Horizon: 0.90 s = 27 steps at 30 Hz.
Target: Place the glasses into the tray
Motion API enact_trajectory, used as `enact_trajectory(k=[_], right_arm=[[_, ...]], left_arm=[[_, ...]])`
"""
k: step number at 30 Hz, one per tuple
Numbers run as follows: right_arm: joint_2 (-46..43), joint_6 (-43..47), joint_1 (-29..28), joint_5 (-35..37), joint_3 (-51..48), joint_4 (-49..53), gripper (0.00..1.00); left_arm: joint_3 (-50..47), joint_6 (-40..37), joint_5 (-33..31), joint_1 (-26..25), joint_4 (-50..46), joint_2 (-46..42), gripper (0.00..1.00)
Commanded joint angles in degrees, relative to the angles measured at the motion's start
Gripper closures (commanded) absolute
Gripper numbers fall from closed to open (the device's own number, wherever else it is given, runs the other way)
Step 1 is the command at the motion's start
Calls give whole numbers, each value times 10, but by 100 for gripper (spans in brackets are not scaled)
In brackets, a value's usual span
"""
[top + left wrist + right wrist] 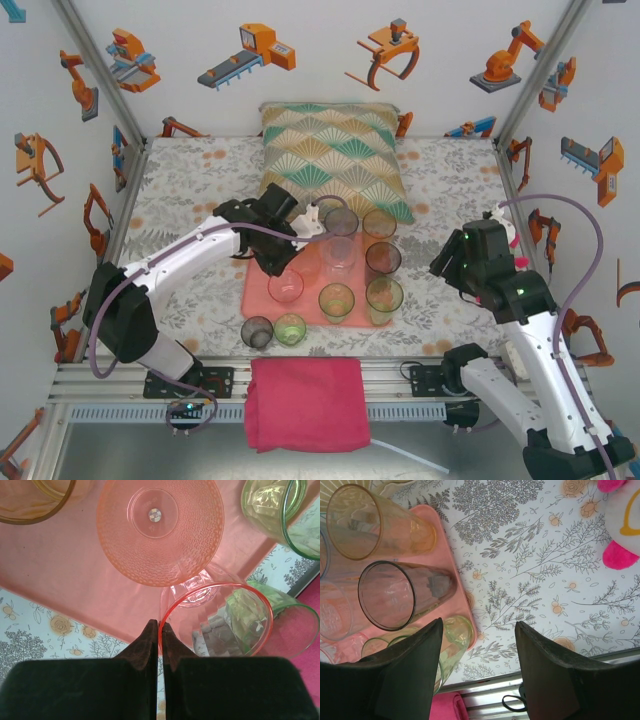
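The salmon-pink tray [258, 302] lies mid-table with several glasses standing on it, among them an amber one [379, 223], a smoky one [383, 260] and a green one [384, 297]. My left gripper [276, 262] [160, 628] is shut on the rim of a pink glass [286, 288] [216, 621], whose base is over the tray's near-left corner [65, 565]. A dimpled pink glass [160, 525] stands just beyond it. A smoky grey glass [257, 332] and a green glass [290, 329] stand off the tray at its front edge. My right gripper [455, 262] [479, 622] hangs open right of the tray, holding nothing.
A fan-patterned cushion [335, 150] lies behind the tray. A folded magenta cloth [305, 400] hangs over the front rail. A pink-and-white plush toy [620, 525] sits on the flowered tablecloth at the right, close to the right arm.
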<state>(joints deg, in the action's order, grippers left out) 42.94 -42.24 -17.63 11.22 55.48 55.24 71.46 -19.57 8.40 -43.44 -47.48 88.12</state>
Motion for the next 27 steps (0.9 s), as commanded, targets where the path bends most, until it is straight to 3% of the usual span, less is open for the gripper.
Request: enact_trajectory(k=[1,27], right_arm=[[-6,-11,4,8,-6,7,44],[-7,-11,5,8,-13,4,44]], left_arm=[[-8,19,4,-5,5,5,90],[-15,59,12,-16,16,19,90]])
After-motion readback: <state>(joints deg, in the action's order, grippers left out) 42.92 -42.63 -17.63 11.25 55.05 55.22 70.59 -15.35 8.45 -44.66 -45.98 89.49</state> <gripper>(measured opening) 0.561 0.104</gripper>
